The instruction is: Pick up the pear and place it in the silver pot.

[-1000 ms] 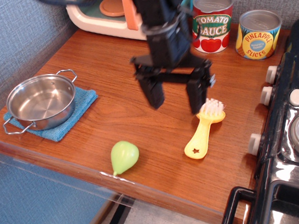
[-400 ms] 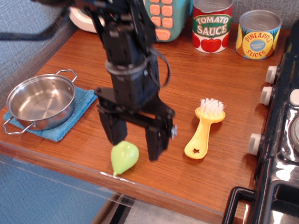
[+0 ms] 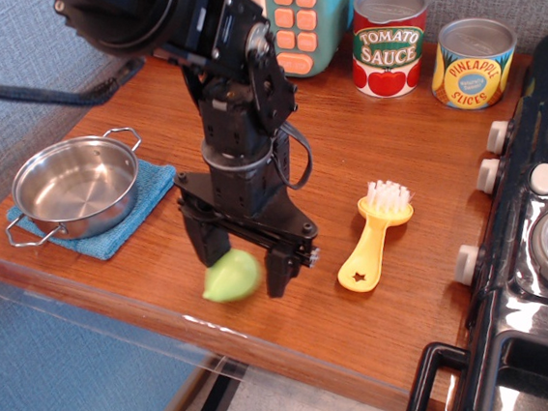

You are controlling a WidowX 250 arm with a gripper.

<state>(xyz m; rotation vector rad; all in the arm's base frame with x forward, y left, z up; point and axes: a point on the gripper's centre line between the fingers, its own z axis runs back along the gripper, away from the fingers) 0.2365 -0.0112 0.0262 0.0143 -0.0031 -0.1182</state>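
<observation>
Hand (image 3: 243,265) straddles the pear (image 3: 230,276), jaws spread and gripping nothing (grasp step underway); next it should close, lift, then cross to the silver pot (image 3: 76,187).

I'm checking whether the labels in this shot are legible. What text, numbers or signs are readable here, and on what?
"TOMATO SAUCE": red can at the back.
"PINEAPPLE SLICES": yellow can beside it; the small blue badge between those words is too blurred to read.
Star cutout, no text: yellow brush handle.
Orange buttons on the teal toy: nothing legible.

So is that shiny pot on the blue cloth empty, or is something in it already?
Empty. The silver pot shows only its bare steel bottom; the pear lies on the table between the fingers of the gripper.
</observation>
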